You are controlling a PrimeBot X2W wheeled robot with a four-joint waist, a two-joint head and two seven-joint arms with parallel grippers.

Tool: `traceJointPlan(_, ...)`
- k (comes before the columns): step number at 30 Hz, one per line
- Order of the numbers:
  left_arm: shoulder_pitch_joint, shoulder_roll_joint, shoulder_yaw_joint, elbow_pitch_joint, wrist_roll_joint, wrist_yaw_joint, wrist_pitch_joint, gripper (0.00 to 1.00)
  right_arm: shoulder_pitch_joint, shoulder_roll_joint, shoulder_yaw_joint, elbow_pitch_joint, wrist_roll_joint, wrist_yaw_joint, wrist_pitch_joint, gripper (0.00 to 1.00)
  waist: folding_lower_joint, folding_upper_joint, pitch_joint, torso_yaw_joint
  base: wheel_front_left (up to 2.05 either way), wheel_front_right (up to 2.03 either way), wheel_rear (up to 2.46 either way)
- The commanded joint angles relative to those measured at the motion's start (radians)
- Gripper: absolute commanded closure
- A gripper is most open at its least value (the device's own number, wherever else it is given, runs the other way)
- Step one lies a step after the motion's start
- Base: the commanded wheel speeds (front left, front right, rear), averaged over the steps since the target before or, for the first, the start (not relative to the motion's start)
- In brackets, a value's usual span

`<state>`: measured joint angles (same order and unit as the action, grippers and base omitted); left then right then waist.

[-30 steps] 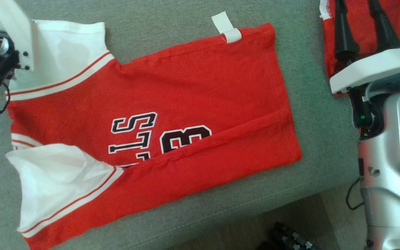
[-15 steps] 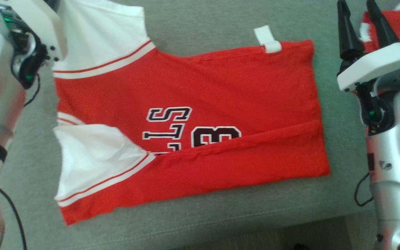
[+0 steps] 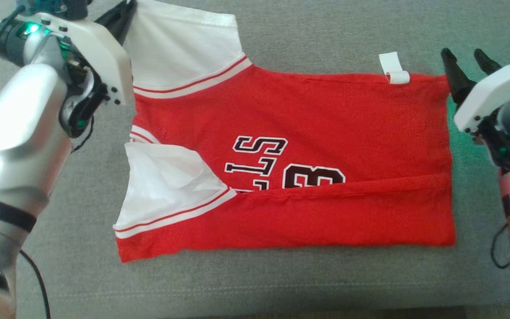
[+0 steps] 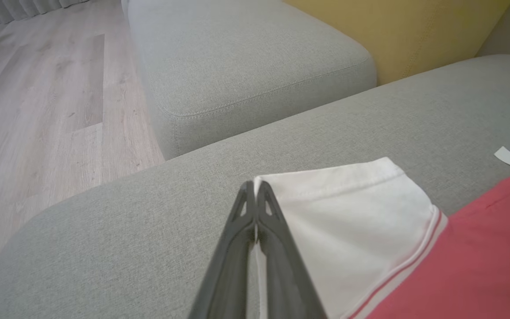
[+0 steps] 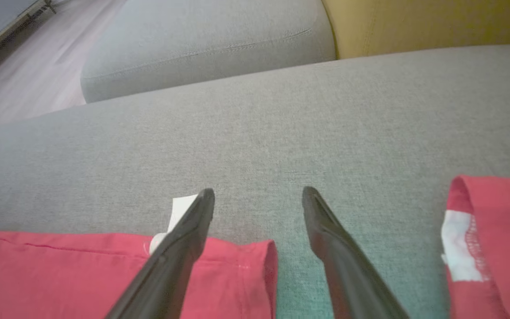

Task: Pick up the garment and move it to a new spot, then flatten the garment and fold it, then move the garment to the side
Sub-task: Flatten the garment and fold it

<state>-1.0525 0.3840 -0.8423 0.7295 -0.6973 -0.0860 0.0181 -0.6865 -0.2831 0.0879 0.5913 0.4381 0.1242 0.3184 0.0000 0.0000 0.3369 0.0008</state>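
The garment [image 3: 308,133], a red jersey with 2 white sleeves and black lettering, is lying flat across the grey sofa cushion [image 3: 308,35], its near long edge folded over. The left gripper [image 4: 255,188] is clenching the far left corner of the far white sleeve [image 3: 184,48], its jaws pressed together on the hem. The right gripper [image 3: 462,55] is hovering at the garment's far right corner with its jaws spread wide and grasping nothing; 1 finger is crossing over the red hem beside a white tag [image 3: 394,68]. Another red cloth [image 5: 494,235] is lying further right on the cushion.
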Motion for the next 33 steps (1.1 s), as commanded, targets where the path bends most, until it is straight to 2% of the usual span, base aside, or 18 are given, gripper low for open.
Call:
traceJointPlan(1,-0.03,0.053,0.03,-0.048,0.002,0.012,0.006,1.0,-0.031,-0.026,0.023,-0.013,0.02,0.007,0.017,0.0,0.0,0.0,0.003,0.007,0.0,0.0,0.0)
traceJointPlan(5,-0.007,0.072,0.028,-0.113,-0.003,0.03,0.029,1.0,-0.032,-0.058,0.067,0.028,0.062,0.007,0.066,0.0,0.0,0.0,0.009,0.013,0.0,0.0,0.0)
traceJointPlan(13,0.018,0.106,0.03,-0.199,-0.013,0.064,0.064,1.0,-0.034,-0.103,0.169,0.033,0.156,0.007,0.135,0.0,0.0,0.0,0.025,0.012,0.0,0.0,0.0)
traceJointPlan(29,0.011,0.127,0.028,-0.253,-0.018,0.085,0.088,1.0,-0.101,-0.134,0.266,0.087,0.179,0.007,0.09,0.0,0.0,0.0,0.059,0.014,0.0,0.0,0.0)
traceJointPlan(30,0.011,0.127,0.028,-0.251,-0.019,0.086,0.087,1.0,-0.104,-0.135,0.275,0.091,0.182,0.007,0.091,0.58,0.0,0.0,0.059,0.013,0.0,0.0,0.0)
traceJointPlan(31,0.011,0.128,0.028,-0.248,-0.018,0.088,0.085,1.0,-0.108,-0.137,0.287,0.092,0.183,0.007,0.089,1.0,0.0,0.0,0.059,0.013,0.0,0.0,0.0)
traceJointPlan(33,0.01,0.129,0.027,-0.242,-0.014,0.092,0.081,1.0,-0.117,-0.142,0.304,0.093,0.187,0.007,0.077,1.0,0.0,0.0,0.058,0.011,0.0,0.0,0.0)
